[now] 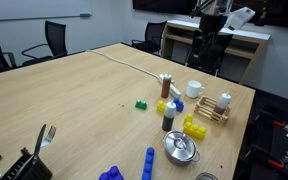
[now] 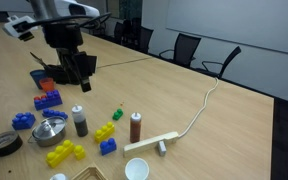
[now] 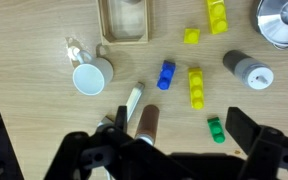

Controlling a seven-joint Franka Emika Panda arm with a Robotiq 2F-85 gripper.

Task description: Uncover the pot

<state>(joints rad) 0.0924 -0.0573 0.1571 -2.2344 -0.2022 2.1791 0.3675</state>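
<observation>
Gripper, jaws seemingly spread, hangs well above the table, to one side of the lidded pot.

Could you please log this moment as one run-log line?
end effector: open, empty, above table | pot: lid on | contact: none

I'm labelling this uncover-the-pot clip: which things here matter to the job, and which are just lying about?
Job: small shiny steel pot; flat round steel lid with knob, on it; open pincer.

Lying about: white mug; wooden rack; brown shaker; dark white-capped shaker; yellow toy blocks; blue toy block; green toy block.
</observation>
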